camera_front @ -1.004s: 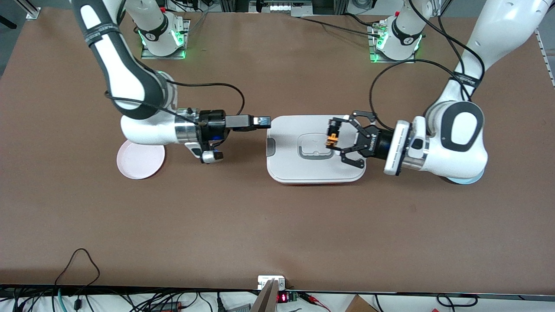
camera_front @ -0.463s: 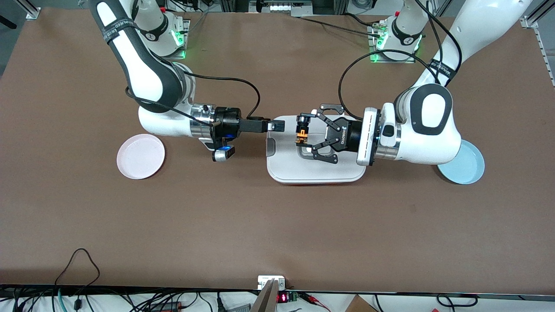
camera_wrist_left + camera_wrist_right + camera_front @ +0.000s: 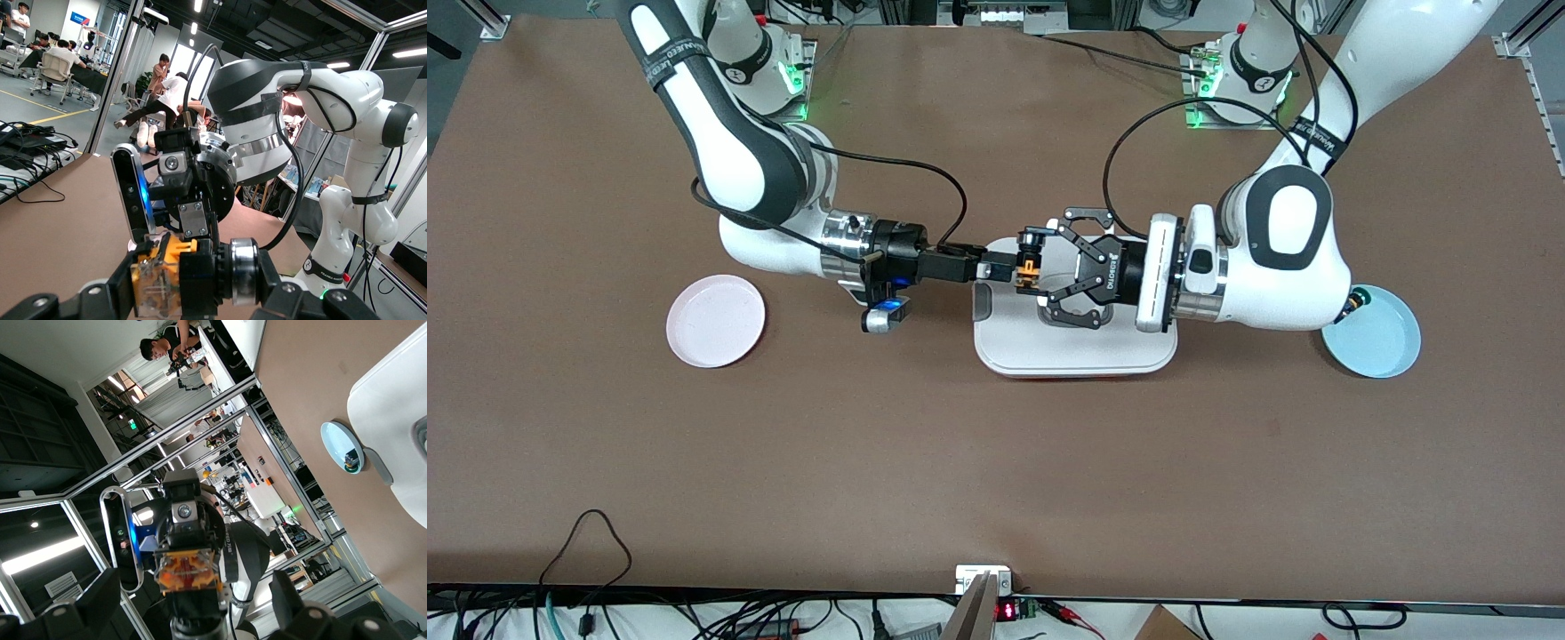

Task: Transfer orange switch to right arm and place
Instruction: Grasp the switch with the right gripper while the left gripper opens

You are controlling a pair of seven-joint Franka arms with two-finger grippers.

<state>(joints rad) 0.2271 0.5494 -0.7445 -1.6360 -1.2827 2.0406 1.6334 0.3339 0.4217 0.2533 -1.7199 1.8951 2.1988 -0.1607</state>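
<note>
- The pink plate (image 3: 716, 332) lies toward the right arm's end of the table, well apart from the meeting point. Nothing stands between it and the arms.
- The right gripper (image 3: 1000, 267) hangs over the edge of the white tray (image 3: 1072, 356), level with the switch. Its fingers (image 3: 100, 600) are spread apart on both sides of the switch and do not press it yet.
- The orange switch (image 3: 1029, 268) is in the air over the tray, clamped between the fingertips of the left gripper (image 3: 1033, 267), just beside the right gripper's tips.
- Risk, as I judge it: if the left gripper lets go before the right one closes fully, the tiny switch falls onto the tray. If the right fingers close a little off centre, they can twist the switch, or strike the left fingertips, because the room between them is very small.
- The blue plate (image 3: 1383, 342) lies near the left arm's elbow; a small green-capped part (image 3: 1356, 300) sits at its rim. It does not block the handover.
</note>
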